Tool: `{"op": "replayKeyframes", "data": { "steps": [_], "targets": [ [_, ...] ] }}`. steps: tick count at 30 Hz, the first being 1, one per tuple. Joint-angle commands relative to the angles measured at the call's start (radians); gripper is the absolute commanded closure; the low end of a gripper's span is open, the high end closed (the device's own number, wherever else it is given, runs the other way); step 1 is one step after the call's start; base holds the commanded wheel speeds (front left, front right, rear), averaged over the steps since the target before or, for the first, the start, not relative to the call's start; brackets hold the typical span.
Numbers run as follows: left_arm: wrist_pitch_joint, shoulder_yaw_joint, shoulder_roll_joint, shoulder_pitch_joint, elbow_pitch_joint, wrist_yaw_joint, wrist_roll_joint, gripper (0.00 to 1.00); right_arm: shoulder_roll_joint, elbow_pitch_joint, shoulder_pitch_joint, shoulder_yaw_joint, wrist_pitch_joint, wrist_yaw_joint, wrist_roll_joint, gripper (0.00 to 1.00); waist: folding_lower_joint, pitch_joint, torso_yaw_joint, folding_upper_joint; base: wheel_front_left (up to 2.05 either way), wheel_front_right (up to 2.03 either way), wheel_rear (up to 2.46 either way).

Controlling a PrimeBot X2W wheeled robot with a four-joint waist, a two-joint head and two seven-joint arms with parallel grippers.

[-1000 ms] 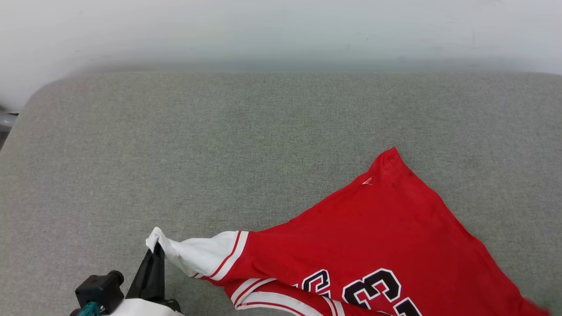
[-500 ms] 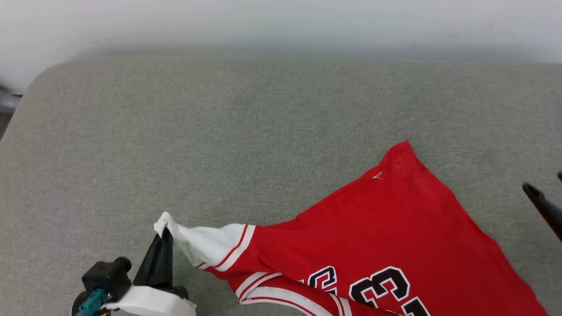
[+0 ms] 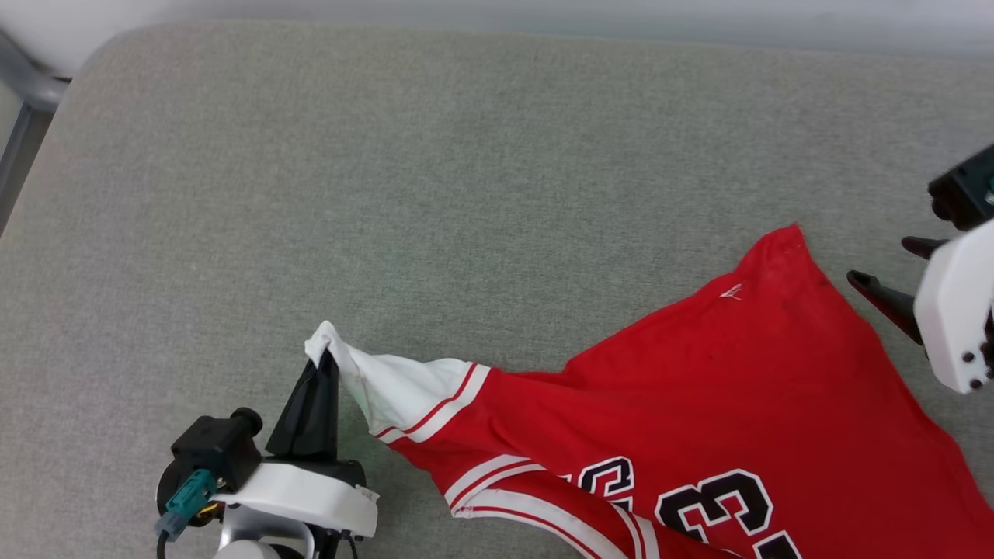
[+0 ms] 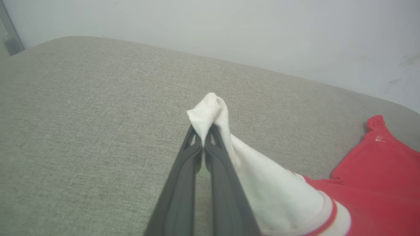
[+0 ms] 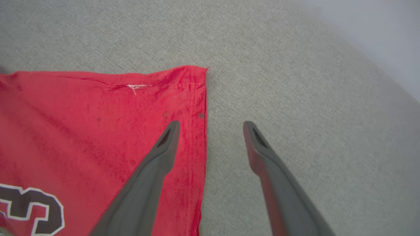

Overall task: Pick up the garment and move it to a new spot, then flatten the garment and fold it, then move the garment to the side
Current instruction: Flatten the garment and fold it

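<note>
**Red jersey half spread; folding not begun**

Nearest, at the near edge of the grey cushion (image 3: 233,194), the garment (image 3: 699,404) lies with its front up; its black number print (image 3: 714,505) runs off the bottom of the head view, so I cannot tell how that part lies. Toward the left of this edge, the left gripper (image 3: 324,359) has its two dark fingers pressed together on the tip of the white sleeve (image 3: 396,384); the sleeve is drawn out to a point, and the striped trim (image 3: 497,473) beside it is bunched in folds. Farther in, toward the right edge, the red hem corner (image 3: 788,241) lies flat on the cushion; the right gripper (image 3: 881,261) hangs just beside it with fingers wide apart, holding nothing; in the right wrist view one finger is above the cloth and the other above the cushion, so the hem edge runs between them. Beyond, the far half of the cushion reaches to the pale wall (image 4: 229,32).

As I judge it, the garment is on its new spot; the flattening is in hand but not finished, because the sleeve side is wrinkled; the fold and the move to the side are left.
</note>
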Motion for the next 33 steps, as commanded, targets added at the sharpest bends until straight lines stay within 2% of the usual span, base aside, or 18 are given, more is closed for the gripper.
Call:
{"op": "replayKeyframes", "data": {
  "steps": [1, 7, 12, 20, 21, 22, 23, 32, 33],
  "targets": [
    [-0.008, -0.006, -0.007, -0.022, 0.002, -0.005, 0.008, 1.0, 0.018, 0.04, -0.062, 0.045, 0.016, -0.001, 0.001, 0.0, -0.0001, 0.027, 0.023, -0.0001, 0.0, 0.0, 0.0],
    [-0.017, -0.025, -0.023, -0.057, 0.013, -0.014, 0.014, 1.0, 0.055, 0.19, -0.22, 0.197, 0.037, -0.001, -0.018, 0.0, -0.0001, 0.07, 0.055, -0.0001, 0.0, 0.0, 0.0],
    [-0.022, -0.04, -0.038, -0.083, 0.027, -0.022, 0.018, 1.0, 0.085, 0.322, -0.3, 0.308, -0.001, -0.001, -0.01, 0.0, -0.0001, 0.101, 0.08, -0.0001, 0.0, 0.0, 0.0],
    [-0.031, -0.042, -0.047, -0.096, 0.043, -0.024, 0.019, 1.0, 0.128, 0.512, -0.3, 0.499, -0.042, -0.001, 0.017, 0.0, -0.0001, 0.122, 0.087, -0.0001, 0.0, 0.0, 0.0],
    [-0.031, -0.04, -0.047, -0.096, 0.045, -0.024, 0.019, 1.0, 0.129, 0.52, -0.299, 0.515, -0.051, -0.001, 0.027, 0.53, -0.0001, 0.121, 0.085, -0.0001, 0.0, 0.0, 0.0],
    [-0.031, -0.038, -0.045, -0.096, 0.047, -0.023, 0.018, 1.0, 0.132, 0.525, -0.303, 0.528, -0.066, -0.001, 0.039, 0.98, -0.0001, 0.118, 0.083, -0.0001, 0.0, 0.0, 0.0],
    [-0.032, -0.035, -0.044, -0.095, 0.049, -0.023, 0.018, 1.0, 0.132, 0.529, -0.308, 0.54, -0.076, -0.001, 0.053, 1.0, -0.0001, 0.113, 0.079, -0.0001, 0.0, 0.0, 0.0],
    [-0.034, -0.025, -0.025, -0.073, 0.054, -0.019, 0.023, 1.0, 0.11, 0.508, -0.375, 0.544, -0.272, -0.001, 0.132, 1.0, -0.0001, 0.04, 0.038, -0.0001, 0.0, 0.0, 0.0],
    [-0.033, -0.021, -0.011, -0.07, 0.048, -0.017, 0.029, 1.0, 0.103, 0.491, -0.38, 0.551, -0.324, -0.001, 0.144, 1.0, -0.0001, 0.016, 0.024, -0.0001, 0.0, 0.0, 0.0]
  ]
}}
